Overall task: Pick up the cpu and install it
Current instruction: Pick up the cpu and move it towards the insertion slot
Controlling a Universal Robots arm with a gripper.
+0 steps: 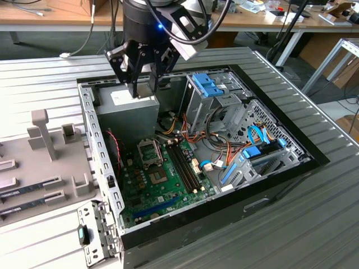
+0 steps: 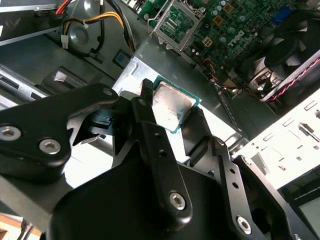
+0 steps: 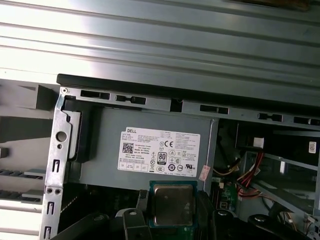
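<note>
The cpu (image 2: pixel 172 102) (image 3: pixel 172 202), a silvery-lidded square with a thin green rim, sits between my gripper's black fingers (image 2: pixel 146 107) in both wrist views. My gripper (image 1: pixel 143 89) (image 2: pixel 172 114) (image 3: pixel 172 212) is shut on it. In the exterior view it hangs above the grey power supply (image 1: pixel 126 109) (image 3: pixel 150 150) at the back of the opened computer case (image 1: pixel 101 162). The open socket (image 1: pixel 150 151) (image 2: pixel 175 22), its metal frame raised, lies on the green motherboard (image 1: pixel 168 188), nearer the camera than the gripper in the exterior view.
The dark bare square socket (image 1: pixel 159 177) sits on the board below its raised frame, with long memory slots (image 1: pixel 185 165) beside it. Drive cages with blue latches (image 1: pixel 210 87) and cable bundles (image 1: pixel 224 151) fill the exterior view's right. A grey fixture (image 1: pixel 39 162) holding narrow sticks stands left of the case.
</note>
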